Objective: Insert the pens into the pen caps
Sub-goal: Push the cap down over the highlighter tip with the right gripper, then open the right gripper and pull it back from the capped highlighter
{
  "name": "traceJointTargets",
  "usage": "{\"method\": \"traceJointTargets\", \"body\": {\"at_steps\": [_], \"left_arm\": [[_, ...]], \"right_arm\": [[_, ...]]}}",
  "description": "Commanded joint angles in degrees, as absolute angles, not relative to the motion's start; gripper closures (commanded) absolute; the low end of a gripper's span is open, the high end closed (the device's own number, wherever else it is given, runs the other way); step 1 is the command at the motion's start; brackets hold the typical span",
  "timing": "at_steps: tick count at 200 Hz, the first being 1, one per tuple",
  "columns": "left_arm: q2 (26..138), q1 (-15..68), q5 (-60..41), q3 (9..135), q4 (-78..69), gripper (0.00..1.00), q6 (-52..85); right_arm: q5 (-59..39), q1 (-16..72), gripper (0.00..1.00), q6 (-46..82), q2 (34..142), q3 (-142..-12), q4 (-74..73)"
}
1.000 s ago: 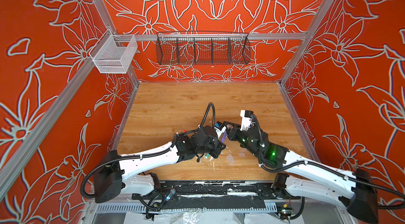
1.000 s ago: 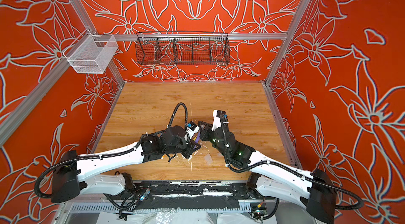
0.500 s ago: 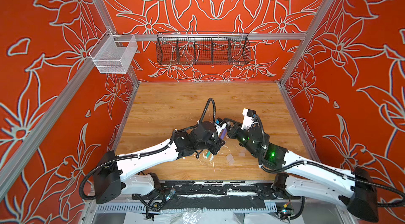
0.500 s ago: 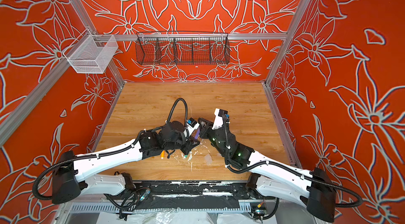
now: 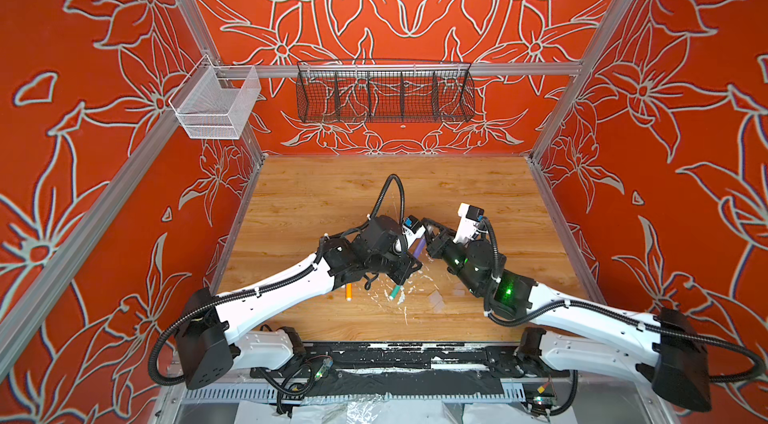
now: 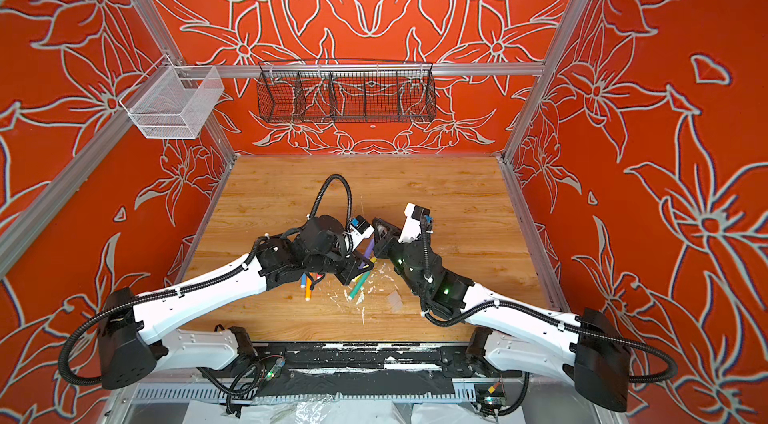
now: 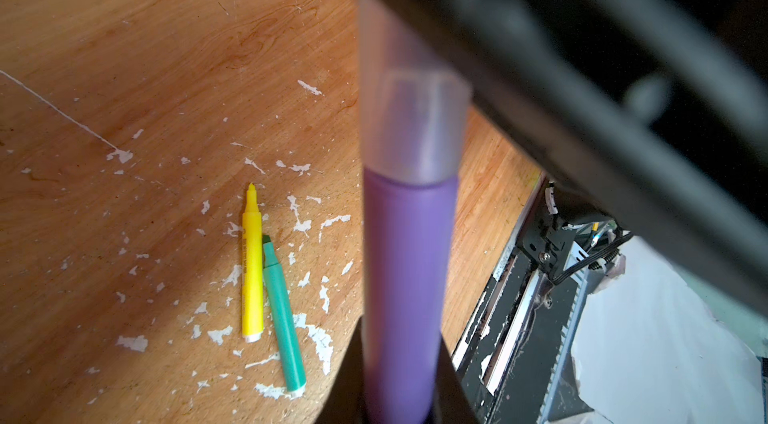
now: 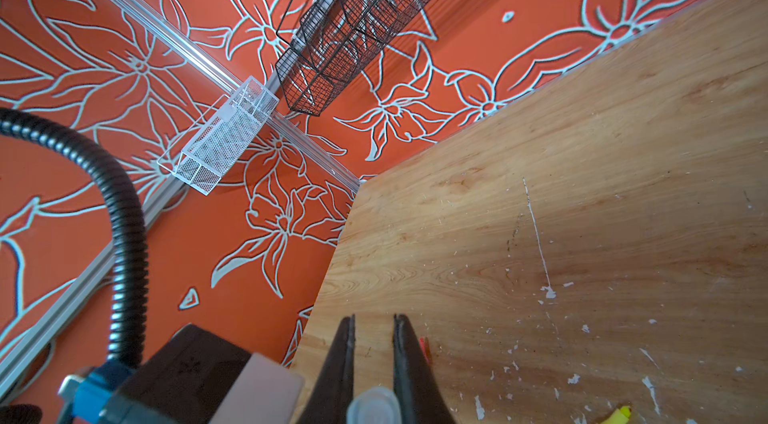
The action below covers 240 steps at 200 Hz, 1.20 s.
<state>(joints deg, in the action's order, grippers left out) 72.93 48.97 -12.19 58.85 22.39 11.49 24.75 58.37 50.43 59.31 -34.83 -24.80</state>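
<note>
Nesting in a frosted clear cap (image 7: 415, 127), matte purple pen (image 7: 407, 276).

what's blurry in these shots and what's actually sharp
Left wrist view: the purple pen, the clear cap at its tip and the dark bar over it are blurred, close to the lens; the yellow pen and green pen on the table are crisp. Right wrist view: wood grain sharp, the cap at the frame edge soft. Both top views: sharp.
</note>
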Motion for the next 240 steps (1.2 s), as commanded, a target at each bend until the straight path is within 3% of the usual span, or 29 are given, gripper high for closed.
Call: {"method": "traceJointTargets", "body": {"at_steps": [1, 108, 165, 212, 240], "left_arm": [[71.9, 44.88, -4.37, 65.57, 5.78, 1.0, 12.43], [72.98, 43.86, -8.63, 69.13, 3.49, 1.0, 11.39], [72.84, 43.93, -9.86, 63.63, 5.79, 1.0, 11.97], [71.37, 45.04, -9.65, 54.71, 5.25, 1.0, 14.75], [69.73, 45.54, -7.43, 50.9, 4.91, 1.0, 16.29]], "right_arm": [[15.55, 64.39, 1.0, 50.52, 61.94, -33.1, -14.5], [14.56, 67.69, 1.0, 51.51, 68.82, -33.51, -18.72], [20.29, 66.14, 1.0, 47.59, 60.59, -35.81, -10.92], [17.85, 61.75, 1.0, 45.86, 58.35, -38.57, -8.2], [18.59, 61.65, 0.76, 44.92, 57.46, -38.96, -8.01]]}}
